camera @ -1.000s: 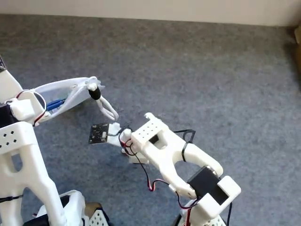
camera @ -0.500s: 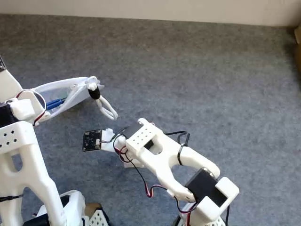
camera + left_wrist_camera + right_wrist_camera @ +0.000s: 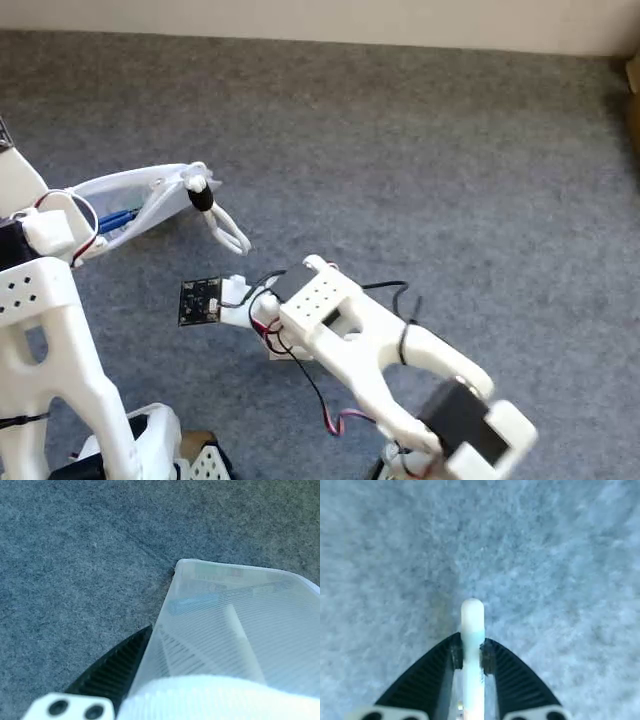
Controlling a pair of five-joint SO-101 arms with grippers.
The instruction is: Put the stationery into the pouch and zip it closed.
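Stood over grey carpet (image 3: 450, 150). Pinched the translucent pouch (image 3: 235, 625) fast between the closed jaws of the left gripper (image 3: 150, 675), extending ahead of them (blue pen (image 3: 118, 219) inside). Clamped a white rod (image 3: 472, 615) between the jaws of the right gripper (image 3: 471, 647), closed tight on it, rounded tip protruding just ahead of them.

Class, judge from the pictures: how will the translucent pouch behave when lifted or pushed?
The pouch is probably semi-stiff: held by one end, it holds its shape without drooping. It looks thin and light, with a blue item showing through. Its smooth plastic may slip in a grip.
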